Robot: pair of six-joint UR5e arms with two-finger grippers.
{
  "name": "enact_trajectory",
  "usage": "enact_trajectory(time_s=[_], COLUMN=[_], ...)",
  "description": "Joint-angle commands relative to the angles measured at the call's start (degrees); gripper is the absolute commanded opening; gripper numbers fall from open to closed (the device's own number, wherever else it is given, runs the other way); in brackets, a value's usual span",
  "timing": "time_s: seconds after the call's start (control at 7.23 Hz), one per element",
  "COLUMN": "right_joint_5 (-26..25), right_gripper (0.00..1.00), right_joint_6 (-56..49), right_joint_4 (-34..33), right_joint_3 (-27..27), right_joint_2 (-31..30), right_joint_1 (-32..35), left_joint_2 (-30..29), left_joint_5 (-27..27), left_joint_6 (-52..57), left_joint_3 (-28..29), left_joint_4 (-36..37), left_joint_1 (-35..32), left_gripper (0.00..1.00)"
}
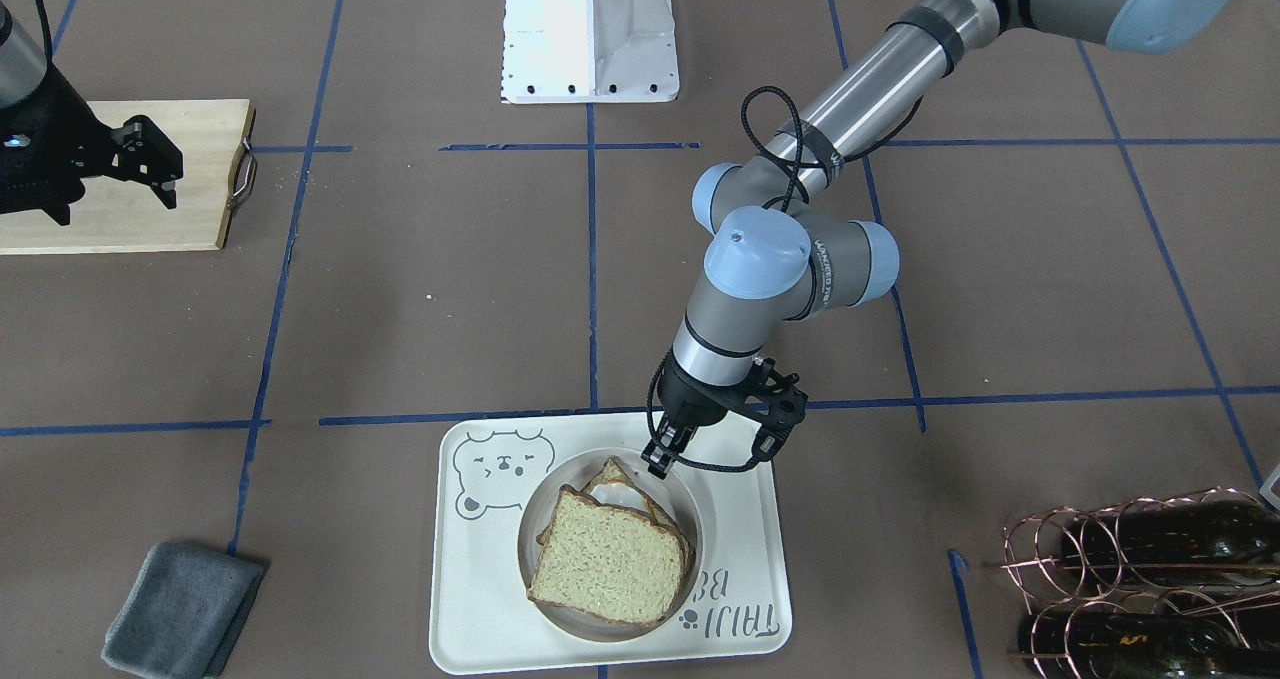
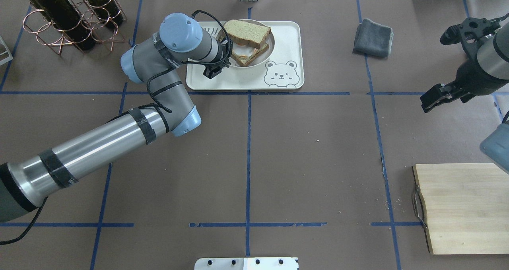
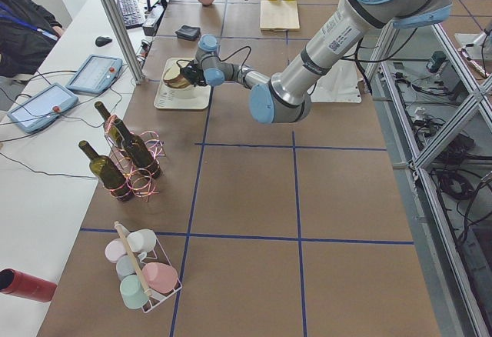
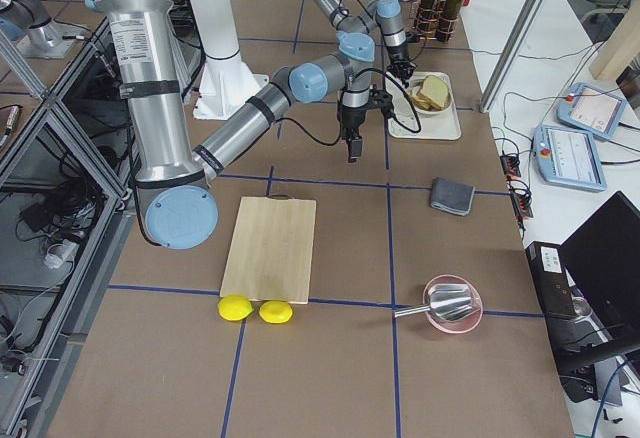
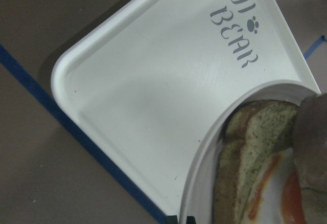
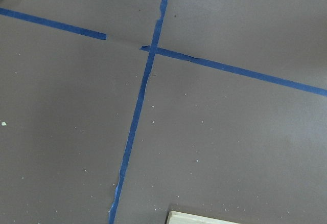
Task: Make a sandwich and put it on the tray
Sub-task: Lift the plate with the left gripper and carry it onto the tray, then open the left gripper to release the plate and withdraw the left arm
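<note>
**A:** Cream-white tray (image 1: 745, 519), seen from the front: what does it carry?

**B:** The small round dish (image 1: 697, 544) with the sandwich (image 1: 610, 559), well inside the tray's edge. The left hand (image 1: 660, 456) is at the dish's rim with its fingers close together. I cannot tell whether they pinch the rim or are free of it. The right hand (image 1: 118, 199) hangs spread and empty over the wooden cutting board (image 1: 150, 234).

**A:** And overhead?

**B:** The dish sits in the middle of the tray, beside the bear drawing (image 2: 281, 73). The top slice (image 2: 246, 33) lies skewed on the stack.

**A:** The side views?

**B:** Both show the dish on the tray, small and far off. They also show the left hand at the dish.

**A:** The left wrist camera?

**B:** The dish's rim runs to the bottom edge of the view. The egg (image 5: 273, 196) shows between the slices.

**A:** The right wrist camera?

**B:** Only brown desk (image 6: 230, 132), blue tape (image 6: 138, 127) and a corner of the board.

**A:** What could go wrong?

**B:** If the fingers are clamped on the rim when the arm lifts, I judge the dish would tip or drag. The loose top slice would then slide off. A fingertip catching the crust as it pulls away would do the same.
</note>
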Motion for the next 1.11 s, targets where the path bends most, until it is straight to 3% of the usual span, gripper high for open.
enact_trajectory(time_s=[0.0, 0.14, 0.55, 0.97], right_joint_5=[0.2, 0.1, 0.2, 0.6], right_gripper=[1.0, 1.0, 1.0, 1.0], right_joint_6=[0.0, 0.0, 0.1, -1.0], right_joint_4=[0.0, 0.0, 0.0, -0.3], right_joint_3=[0.0, 0.0, 0.0, 0.1], right_joint_2=[0.0, 0.0, 0.1, -2.0], right_joint_1=[0.0, 0.0, 0.1, 3.2], left_joint_2=[0.0, 0.3, 4.5, 19.4], left_joint_5=[0.0, -0.1, -3.0, -4.2], left_joint_6=[0.6, 2.0, 6.0, 18.0], left_joint_3=[0.1, -0.5, -8.0, -34.6], left_joint_4=[-0.2, 0.1, 1.7, 12.3], left_joint_1=[0.1, 0.1, -0.1, -0.5], left_gripper=[0.31, 0.99, 1.0, 1.0])
